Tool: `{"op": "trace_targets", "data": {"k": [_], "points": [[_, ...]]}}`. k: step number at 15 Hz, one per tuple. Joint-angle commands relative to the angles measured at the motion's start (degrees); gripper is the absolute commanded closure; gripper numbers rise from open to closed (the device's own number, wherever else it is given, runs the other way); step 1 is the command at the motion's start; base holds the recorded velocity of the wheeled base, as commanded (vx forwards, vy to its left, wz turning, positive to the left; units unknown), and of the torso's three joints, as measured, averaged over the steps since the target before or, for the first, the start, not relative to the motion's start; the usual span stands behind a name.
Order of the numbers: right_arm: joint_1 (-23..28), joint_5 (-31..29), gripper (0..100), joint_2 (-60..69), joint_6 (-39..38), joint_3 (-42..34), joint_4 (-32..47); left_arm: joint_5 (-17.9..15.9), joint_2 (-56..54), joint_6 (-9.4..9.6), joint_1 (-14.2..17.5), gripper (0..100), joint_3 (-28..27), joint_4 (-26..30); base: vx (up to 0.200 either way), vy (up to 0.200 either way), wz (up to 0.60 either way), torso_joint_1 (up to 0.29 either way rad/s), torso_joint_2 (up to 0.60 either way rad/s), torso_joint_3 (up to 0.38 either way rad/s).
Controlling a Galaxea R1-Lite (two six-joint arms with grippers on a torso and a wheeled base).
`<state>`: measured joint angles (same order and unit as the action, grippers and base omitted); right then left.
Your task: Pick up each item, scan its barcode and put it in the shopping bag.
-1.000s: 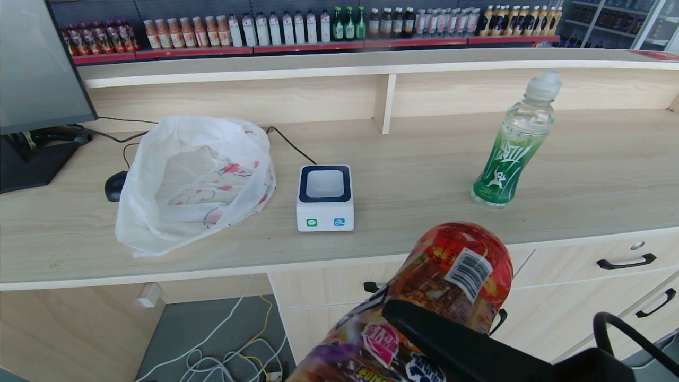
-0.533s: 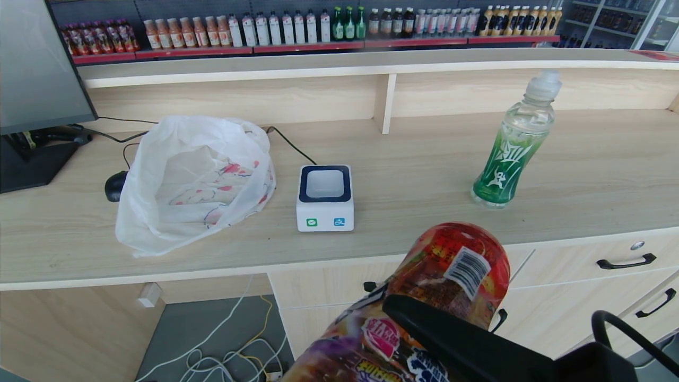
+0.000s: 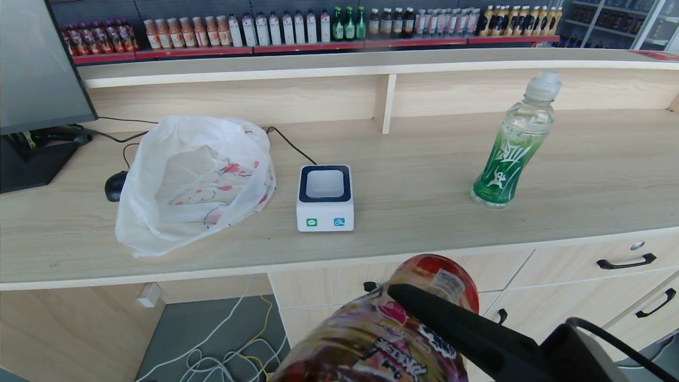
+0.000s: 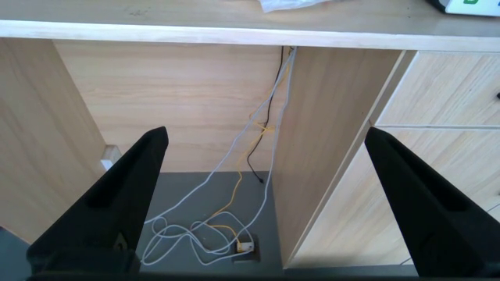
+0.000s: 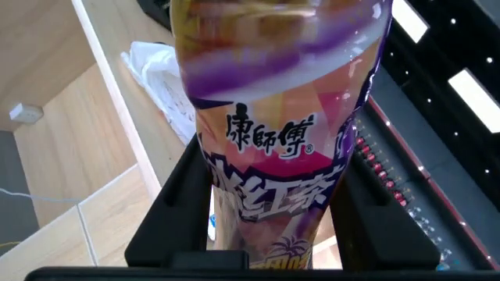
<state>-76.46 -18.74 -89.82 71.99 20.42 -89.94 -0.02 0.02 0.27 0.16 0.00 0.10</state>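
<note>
The red-and-purple bottle (image 3: 387, 339) lies tilted in the right hand (image 5: 273, 234), whose two black fingers (image 5: 176, 211) are clamped on its sides. A white barcode label (image 3: 447, 283) shows on the bottle's far end, turned upward. Hand and bottle hang low, on the near side of the table's (image 3: 414, 175) front edge and not over its top.

Ahead of this hand and a little to its left, the white scanner (image 3: 324, 197) sits on the table with its window facing up. Farther left of the hand, beside the scanner but apart from it, the white shopping bag (image 3: 193, 180) lies slumped with its mouth open. Ahead and to the hand's right, well apart from the scanner, a green bottle (image 3: 509, 154) stands upright.

The left hand (image 4: 266, 207) hangs below the table's edge with its fingers spread wide and nothing between them; loose cables (image 4: 226, 211) lie on the floor beyond it.

Left of the bag sit a black mouse (image 3: 114, 185) and a monitor (image 3: 37, 58).
</note>
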Motion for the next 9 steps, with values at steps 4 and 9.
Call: {"op": "trace_targets", "data": {"k": [4,9], "points": [[0.0,-2.8,100,-0.3,-12.5,-1.9,-0.1,0.0,0.0,0.0,0.0,0,0.0,0.0,0.0,0.0,0.0,0.0,0.0,0.0],[7.0,-4.6,100,-1.7,-31.0,-2.6,-0.1,0.0,0.0,0.0,0.0,0,0.0,0.0,0.0,0.0,0.0,0.0,0.0,0.0]]}}
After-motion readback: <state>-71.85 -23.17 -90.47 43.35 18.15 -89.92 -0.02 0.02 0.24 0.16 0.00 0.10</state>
